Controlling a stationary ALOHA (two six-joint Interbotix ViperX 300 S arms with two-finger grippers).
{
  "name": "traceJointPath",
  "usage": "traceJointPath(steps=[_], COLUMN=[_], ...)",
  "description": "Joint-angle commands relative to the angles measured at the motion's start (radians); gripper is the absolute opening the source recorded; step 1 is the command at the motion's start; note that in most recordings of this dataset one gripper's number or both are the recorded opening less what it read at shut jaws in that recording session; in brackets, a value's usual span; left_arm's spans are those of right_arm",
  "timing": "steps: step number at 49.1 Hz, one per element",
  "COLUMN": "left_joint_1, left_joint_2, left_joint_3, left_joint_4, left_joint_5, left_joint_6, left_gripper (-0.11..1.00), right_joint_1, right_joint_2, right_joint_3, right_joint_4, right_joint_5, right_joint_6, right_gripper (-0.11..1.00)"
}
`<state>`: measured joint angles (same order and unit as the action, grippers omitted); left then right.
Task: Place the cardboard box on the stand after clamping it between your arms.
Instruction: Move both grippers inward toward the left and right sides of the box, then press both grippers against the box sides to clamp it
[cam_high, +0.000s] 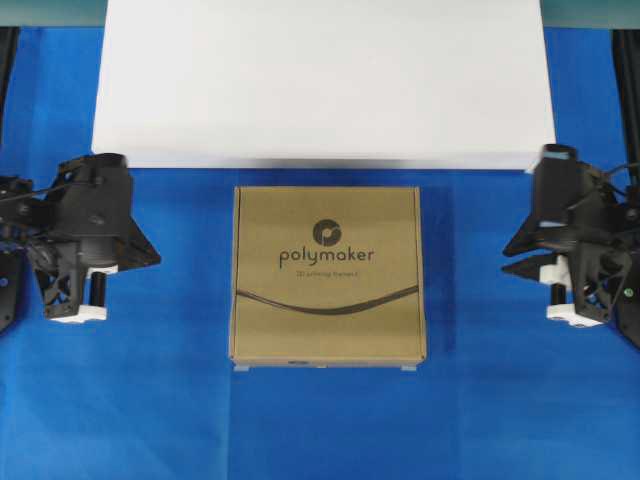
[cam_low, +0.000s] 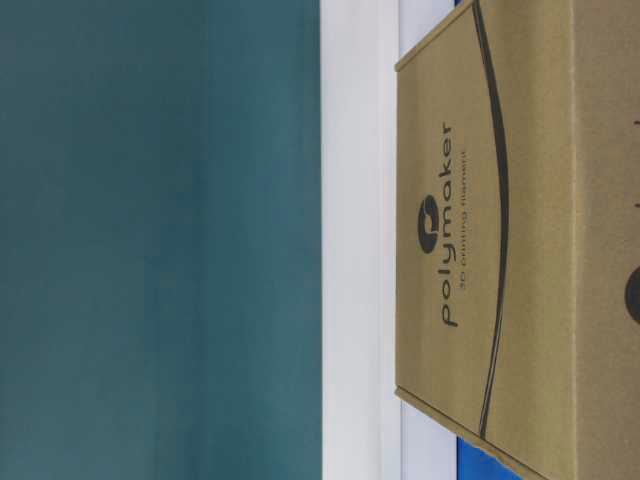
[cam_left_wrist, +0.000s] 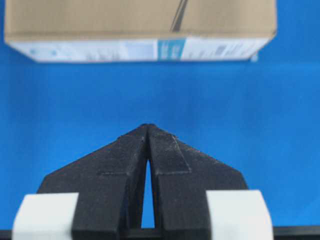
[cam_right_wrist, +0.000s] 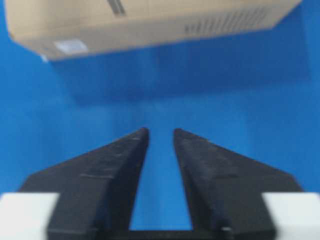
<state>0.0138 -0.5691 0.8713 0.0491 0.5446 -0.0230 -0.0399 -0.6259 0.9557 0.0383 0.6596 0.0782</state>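
The cardboard box (cam_high: 328, 274) lies flat on the blue cloth (cam_high: 150, 420), ahead of both grippers and touching neither, short of the stand (cam_high: 320, 80). Your left gripper (cam_left_wrist: 148, 126) is pressed together; your right gripper (cam_right_wrist: 160, 131) stands slightly parted, holding nothing. Uneven side pressure could twist or drop the box.
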Motion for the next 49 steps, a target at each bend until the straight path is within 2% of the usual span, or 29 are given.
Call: traceJointPath(steps=[1, 4, 6, 13, 16, 19, 23, 29, 37, 49], left_joint_1=[0.006, 0.011, 0.012, 0.011, 0.008, 0.011, 0.009, 0.009, 0.011, 0.011], left_joint_2=[0.018, 0.032, 0.040, 0.055, 0.063, 0.074, 0.091, 0.130, 0.230, 0.371], left_joint_3=[-0.026, -0.023, -0.021, 0.008, 0.020, 0.026, 0.034, 0.038, 0.034, -0.003], left_joint_4=[0.003, 0.003, 0.003, 0.003, 0.003, 0.003, 0.003, 0.003, 0.003, 0.003], left_joint_5=[0.012, 0.012, 0.011, -0.021, -0.040, -0.057, -0.077, -0.133, -0.204, -0.264], left_joint_6=[0.005, 0.003, 0.003, -0.011, -0.015, -0.017, -0.017, -0.018, -0.018, -0.005], left_gripper=[0.00, 0.02, 0.08, 0.50, 0.68, 0.82, 0.89, 0.87, 0.89, 0.89], right_joint_1=[-0.003, -0.006, -0.006, -0.006, -0.006, -0.008, -0.008, -0.008, -0.008, -0.006], right_joint_2=[0.038, 0.067, 0.086, 0.127, 0.144, 0.161, 0.187, 0.236, 0.333, 0.468], right_joint_3=[-0.043, -0.052, -0.057, -0.058, -0.057, -0.055, -0.052, -0.041, -0.041, -0.080], right_joint_4=[-0.002, -0.002, -0.002, -0.006, -0.017, -0.034, -0.046, -0.057, -0.087, -0.091], right_joint_5=[0.048, 0.086, 0.106, 0.091, 0.067, 0.057, 0.044, 0.002, -0.127, -0.224], right_joint_6=[0.009, 0.009, 0.008, 0.009, 0.006, 0.006, 0.006, 0.002, 0.002, 0.003], right_gripper=[0.15, 0.25, 0.35, 0.77, 0.91, 0.98, 1.00, 1.00, 1.00, 1.00])
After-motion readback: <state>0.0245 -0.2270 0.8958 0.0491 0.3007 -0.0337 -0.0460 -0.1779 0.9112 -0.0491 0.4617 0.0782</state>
